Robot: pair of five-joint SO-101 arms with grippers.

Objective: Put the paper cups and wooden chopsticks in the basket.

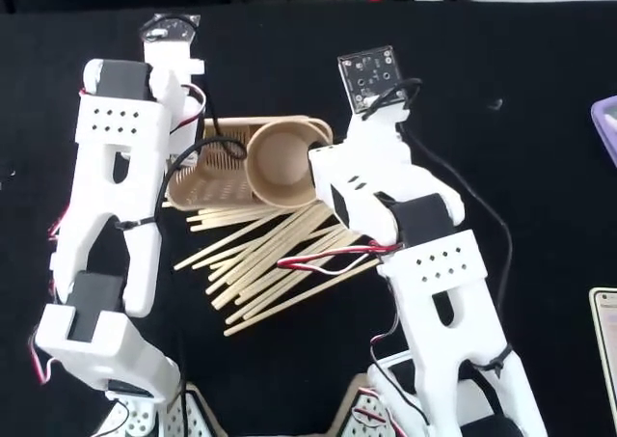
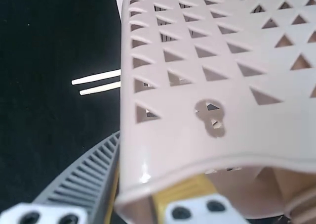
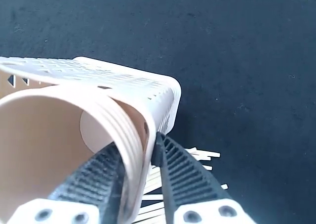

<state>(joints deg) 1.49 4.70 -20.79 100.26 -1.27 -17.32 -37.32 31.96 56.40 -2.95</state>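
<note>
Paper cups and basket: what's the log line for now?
left gripper: grips basket wall | right gripper: pinches paper cups by rim, at basket rim | chopsticks: piled on table

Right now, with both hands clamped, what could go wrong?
1. The right hand pinches the stacked paper cups by one rim wall only; they could buckle or slip.
2. The left hand holds the basket tilted; cups may roll out.
3. Loose chopsticks fan out beside the basket; a low move could scatter them.
</note>
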